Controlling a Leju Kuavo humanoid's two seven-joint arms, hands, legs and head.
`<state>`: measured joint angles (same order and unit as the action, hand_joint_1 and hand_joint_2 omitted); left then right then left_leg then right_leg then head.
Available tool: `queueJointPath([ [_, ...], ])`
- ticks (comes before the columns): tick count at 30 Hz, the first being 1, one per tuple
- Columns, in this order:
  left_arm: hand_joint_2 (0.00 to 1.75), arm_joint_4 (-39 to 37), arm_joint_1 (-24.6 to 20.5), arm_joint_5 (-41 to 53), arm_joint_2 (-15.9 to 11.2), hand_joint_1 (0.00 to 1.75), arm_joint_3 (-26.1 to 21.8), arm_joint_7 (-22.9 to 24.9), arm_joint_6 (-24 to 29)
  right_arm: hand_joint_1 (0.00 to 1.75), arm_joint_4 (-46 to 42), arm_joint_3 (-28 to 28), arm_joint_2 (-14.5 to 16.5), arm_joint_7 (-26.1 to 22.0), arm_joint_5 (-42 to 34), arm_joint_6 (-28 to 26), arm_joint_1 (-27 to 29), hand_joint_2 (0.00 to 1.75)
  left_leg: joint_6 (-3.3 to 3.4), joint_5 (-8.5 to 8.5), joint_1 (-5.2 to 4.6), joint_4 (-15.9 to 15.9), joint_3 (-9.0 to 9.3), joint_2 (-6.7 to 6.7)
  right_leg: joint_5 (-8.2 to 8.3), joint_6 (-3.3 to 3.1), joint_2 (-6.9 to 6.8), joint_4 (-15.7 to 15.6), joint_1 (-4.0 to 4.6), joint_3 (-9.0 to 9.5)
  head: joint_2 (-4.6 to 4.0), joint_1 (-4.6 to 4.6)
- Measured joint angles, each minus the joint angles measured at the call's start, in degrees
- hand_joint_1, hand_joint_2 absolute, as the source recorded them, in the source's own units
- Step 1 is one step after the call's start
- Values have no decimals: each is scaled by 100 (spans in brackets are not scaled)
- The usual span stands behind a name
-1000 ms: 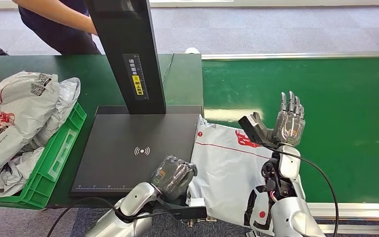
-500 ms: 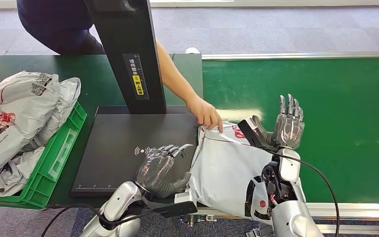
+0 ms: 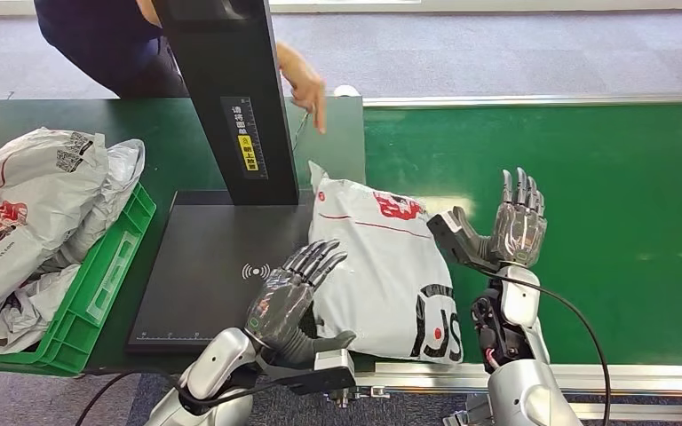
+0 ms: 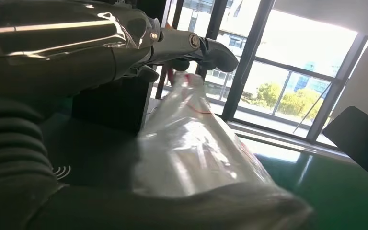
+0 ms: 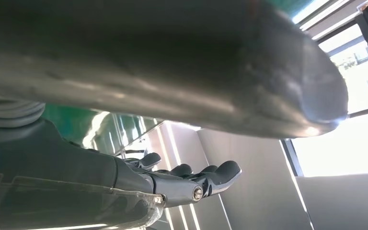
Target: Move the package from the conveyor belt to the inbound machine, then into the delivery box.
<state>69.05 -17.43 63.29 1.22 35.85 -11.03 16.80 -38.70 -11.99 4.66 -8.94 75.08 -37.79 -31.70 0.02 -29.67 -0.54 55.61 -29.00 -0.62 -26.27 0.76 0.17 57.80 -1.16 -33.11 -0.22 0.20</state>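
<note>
Left hand: our fingers are spread and hold nothing; they lie against the package's left edge.
Right hand: fingers wide, raised, just right of the package.
Package: centre frame, straddling belt and scanner pad; long axis runs top to bottom.
Nearer: we judge the left hand.

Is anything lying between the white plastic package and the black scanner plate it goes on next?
Nothing visible. The white plastic mailer package already overlaps the right edge of the flat black scanner plate, whose surface is bare. The left robot hand hovers open over that edge; the black upright post stands behind.
</note>
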Motion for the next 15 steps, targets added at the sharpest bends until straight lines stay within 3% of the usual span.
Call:
queueJointPath([
  [15, 0, 1, 38, -155, 3, 0, -7, -110, -131, 0, 44, 91, 13, 20, -1, -1, -129, 0, 0, 0, 0, 0, 0, 0, 0, 0, 0, 0, 0, 0, 0, -1],
])
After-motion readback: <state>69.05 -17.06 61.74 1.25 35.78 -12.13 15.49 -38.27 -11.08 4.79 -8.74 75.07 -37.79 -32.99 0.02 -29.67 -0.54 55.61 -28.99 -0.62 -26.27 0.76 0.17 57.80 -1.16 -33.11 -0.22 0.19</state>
